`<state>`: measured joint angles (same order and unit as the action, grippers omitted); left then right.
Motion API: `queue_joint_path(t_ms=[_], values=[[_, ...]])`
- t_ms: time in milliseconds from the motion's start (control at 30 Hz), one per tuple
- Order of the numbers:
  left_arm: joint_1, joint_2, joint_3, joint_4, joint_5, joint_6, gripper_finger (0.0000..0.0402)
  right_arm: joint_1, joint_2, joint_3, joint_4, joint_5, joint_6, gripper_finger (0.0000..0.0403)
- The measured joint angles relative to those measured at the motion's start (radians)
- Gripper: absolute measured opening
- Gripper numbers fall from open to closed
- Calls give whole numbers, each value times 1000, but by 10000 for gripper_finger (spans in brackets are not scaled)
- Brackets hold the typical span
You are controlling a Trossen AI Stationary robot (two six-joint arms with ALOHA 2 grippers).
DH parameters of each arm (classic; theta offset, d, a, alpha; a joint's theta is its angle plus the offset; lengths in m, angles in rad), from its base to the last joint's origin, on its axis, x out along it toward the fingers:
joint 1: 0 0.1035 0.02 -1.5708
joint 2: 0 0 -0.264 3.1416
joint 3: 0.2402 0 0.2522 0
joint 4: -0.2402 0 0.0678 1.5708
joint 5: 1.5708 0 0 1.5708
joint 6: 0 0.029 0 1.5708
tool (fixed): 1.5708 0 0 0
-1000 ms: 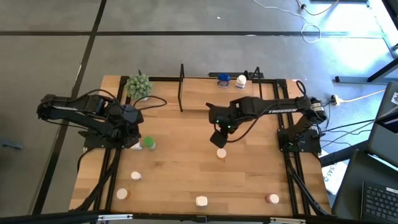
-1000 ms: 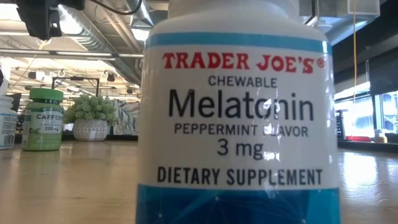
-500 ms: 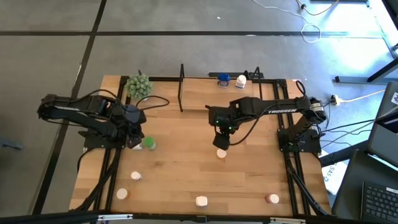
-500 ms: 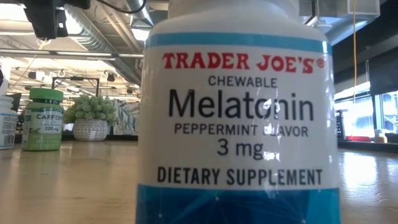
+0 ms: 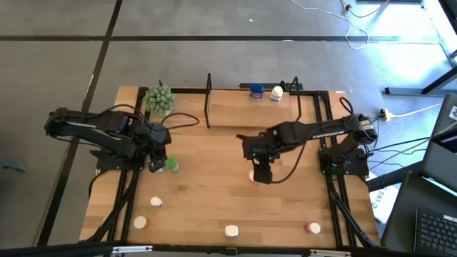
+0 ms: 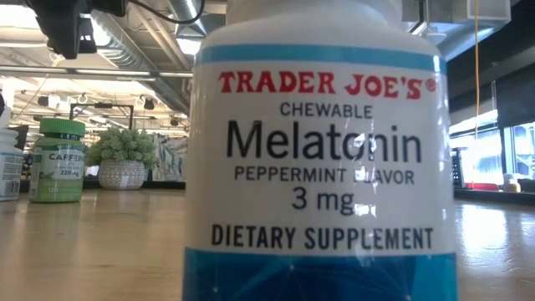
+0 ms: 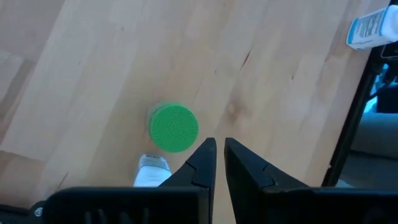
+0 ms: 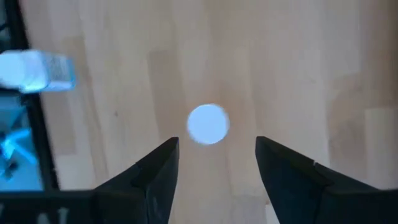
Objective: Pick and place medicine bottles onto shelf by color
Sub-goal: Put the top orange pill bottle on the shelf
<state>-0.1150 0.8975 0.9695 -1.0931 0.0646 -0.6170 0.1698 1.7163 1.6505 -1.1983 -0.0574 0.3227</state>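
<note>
Hovering above the white-capped bottle (image 8: pixel 208 124) near the middle of the table (image 5: pixel 207 200), our right gripper (image 8: pixel 214 163) holds its fingers apart to straddle it, while our left gripper (image 7: pixel 219 163), fingers together, waits beside the green-capped bottle (image 7: pixel 173 127).

The high view looks straight down on the whole desk (image 5: pixel 214 193). The low view sits at desk height, nearly against a melatonin bottle (image 6: pixel 322 159). Each wrist view looks down close. The green bottle (image 7: pixel 173 127) shows in three views.
</note>
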Motion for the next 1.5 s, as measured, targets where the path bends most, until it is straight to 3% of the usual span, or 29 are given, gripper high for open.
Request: queue_joint_path(t_ms=[367, 700, 1033, 1300, 1500], values=[[0, 1, 0, 8, -38, -2, 27, -11, -123, -8, -25, 12, -41, 213], [0, 1, 0, 11, -48, -1, 27, -11, -345, -335, 420, 5, -13, 213], [0, 1, 0, 11, -47, 24, 27, -11, -365, -486, 640, 38, -9, 213], [0, 1, 0, 11, -46, 9, 27, -11, -364, -499, 652, 38, 58, 213], [0, 1, 1, 10, -45, -3, 27, -6, -323, -498, 539, 41, 58, 213]])
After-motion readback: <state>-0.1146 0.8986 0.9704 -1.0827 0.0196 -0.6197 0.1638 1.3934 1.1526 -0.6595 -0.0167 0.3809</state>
